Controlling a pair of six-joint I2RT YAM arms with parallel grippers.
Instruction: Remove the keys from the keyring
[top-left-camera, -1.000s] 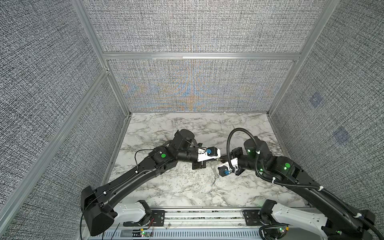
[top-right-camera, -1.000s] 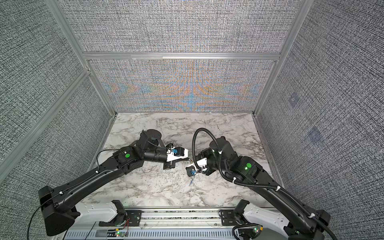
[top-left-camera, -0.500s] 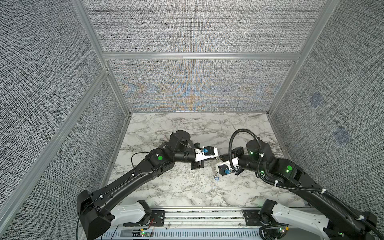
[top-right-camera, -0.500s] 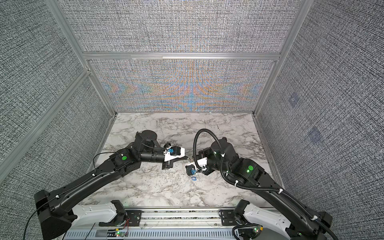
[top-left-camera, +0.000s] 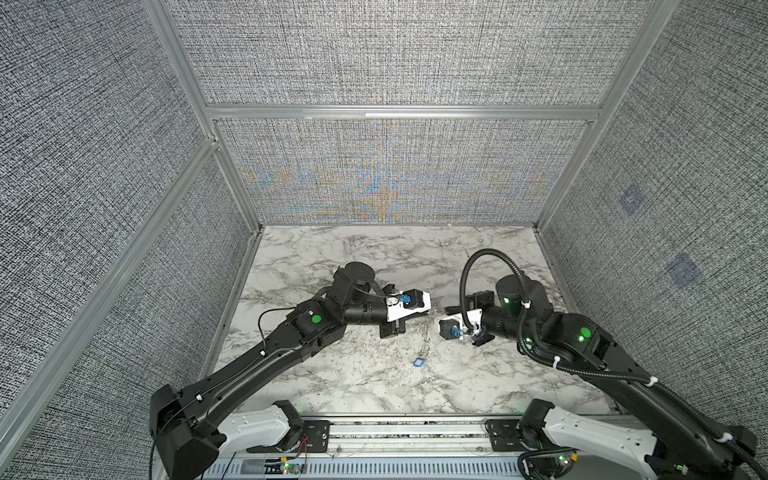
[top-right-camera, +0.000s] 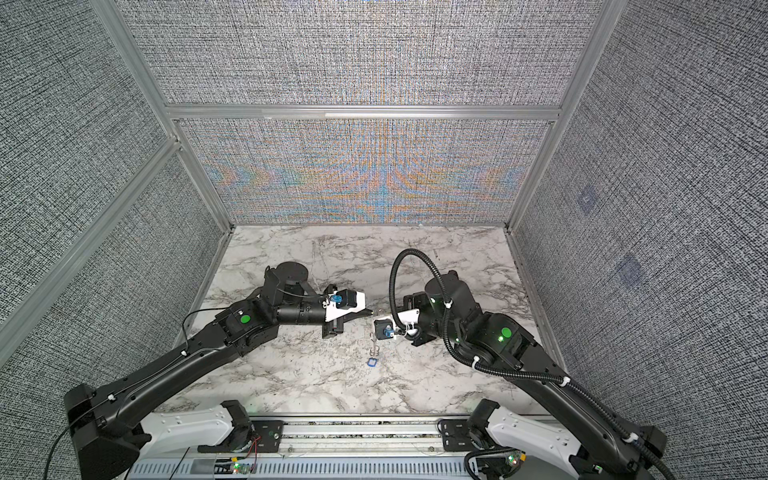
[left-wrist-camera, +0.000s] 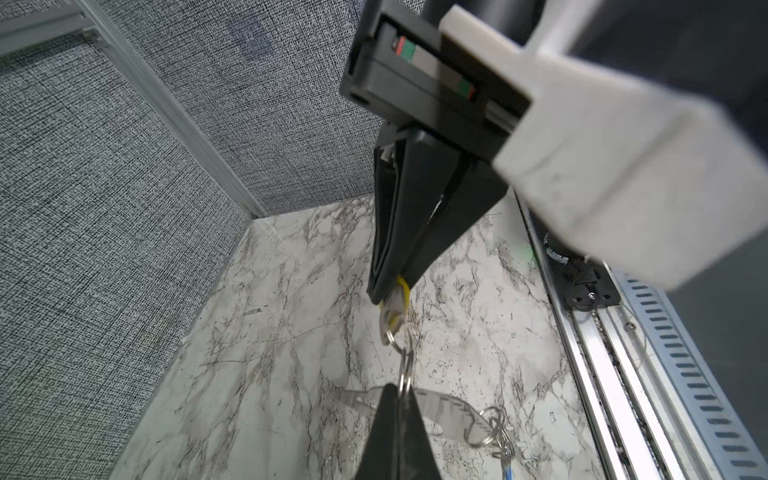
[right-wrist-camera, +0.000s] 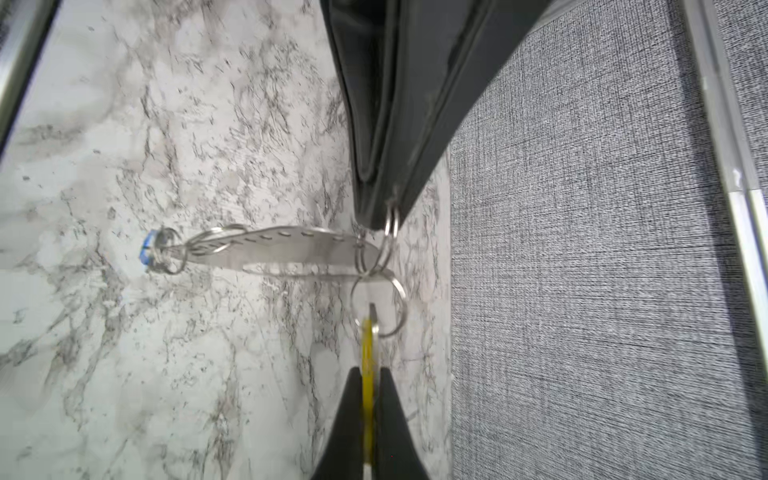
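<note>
My right gripper (right-wrist-camera: 368, 372) is shut on the yellow key (right-wrist-camera: 368, 345), edge-on between its fingers. That key hangs on a small silver ring (right-wrist-camera: 392, 299) linked to the keyring (right-wrist-camera: 291, 249), a flat grey loop held above the marble. My left gripper (left-wrist-camera: 392, 392) is shut on another small silver ring (left-wrist-camera: 405, 374) at the same end of the loop. The blue key (right-wrist-camera: 151, 249) dangles free from the loop's other end. In both top views the grippers meet tip to tip mid-table, left (top-left-camera: 429, 309) and right (top-left-camera: 446, 309), with the blue key (top-right-camera: 372, 362) hanging below them.
The marble table (top-left-camera: 332, 257) is boxed in by grey fabric walls (top-left-camera: 124, 208) with aluminium posts. A metal rail (top-left-camera: 395, 432) with both arm bases runs along the front edge. A black cable (top-left-camera: 469, 270) loops above my right wrist.
The right gripper has finished closing on the yellow key. The blue key has swung to the left. Both arms have shifted only slightly.
</note>
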